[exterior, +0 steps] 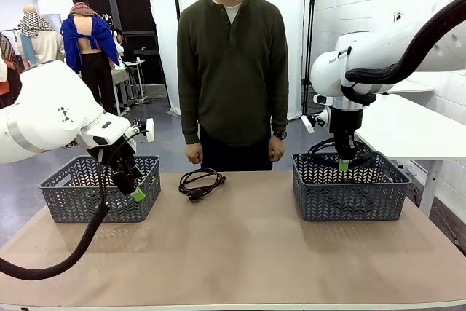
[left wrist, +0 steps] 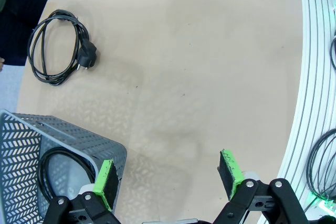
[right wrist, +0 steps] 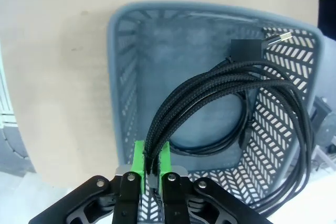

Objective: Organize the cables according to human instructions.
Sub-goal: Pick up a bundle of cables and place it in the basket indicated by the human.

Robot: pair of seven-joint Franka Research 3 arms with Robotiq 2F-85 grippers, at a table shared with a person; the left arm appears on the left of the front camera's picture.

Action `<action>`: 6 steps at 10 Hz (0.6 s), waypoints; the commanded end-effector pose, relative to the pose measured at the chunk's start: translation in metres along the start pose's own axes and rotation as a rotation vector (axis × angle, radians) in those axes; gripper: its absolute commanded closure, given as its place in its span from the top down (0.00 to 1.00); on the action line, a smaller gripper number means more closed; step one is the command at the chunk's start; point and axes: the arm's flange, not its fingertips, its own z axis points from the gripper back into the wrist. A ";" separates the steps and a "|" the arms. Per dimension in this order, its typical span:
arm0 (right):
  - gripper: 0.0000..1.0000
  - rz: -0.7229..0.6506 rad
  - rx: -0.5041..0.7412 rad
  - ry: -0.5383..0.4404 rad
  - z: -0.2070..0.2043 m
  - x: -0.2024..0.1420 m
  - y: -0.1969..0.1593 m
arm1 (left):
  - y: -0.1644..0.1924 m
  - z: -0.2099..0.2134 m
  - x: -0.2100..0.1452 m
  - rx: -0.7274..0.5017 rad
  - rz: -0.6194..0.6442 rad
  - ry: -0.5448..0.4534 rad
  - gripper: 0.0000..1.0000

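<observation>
One coiled black cable (exterior: 202,182) with a chunky plug lies on the table near the far edge, in front of the person (exterior: 233,63), whose hands hang at their sides. The left wrist view shows this cable (left wrist: 58,45) flat on the tabletop. My left gripper (exterior: 131,183) hovers open over the right end of the left basket (exterior: 73,194); its jaws (left wrist: 168,178) hold nothing. A cable (left wrist: 55,174) lies inside that basket. My right gripper (right wrist: 152,163) is shut on a braided black cable (right wrist: 210,90), whose loops hang into the right basket (exterior: 349,194).
Another thin cable (right wrist: 210,142) lies on the floor of the right basket (right wrist: 121,77). Bare tan tabletop (exterior: 240,245) stretches between the two baskets and toward the near edge. A white side table (exterior: 415,132) stands at the right.
</observation>
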 end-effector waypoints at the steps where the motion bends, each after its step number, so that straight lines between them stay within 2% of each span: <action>1: 0.00 0.040 -0.037 -0.004 -0.002 -0.004 -0.017 | 0.000 0.003 0.001 -0.008 -0.001 0.007 1.00; 6: 0.00 0.079 -0.034 0.020 -0.011 -0.010 -0.030 | 0.000 0.003 0.001 -0.008 -0.001 0.007 1.00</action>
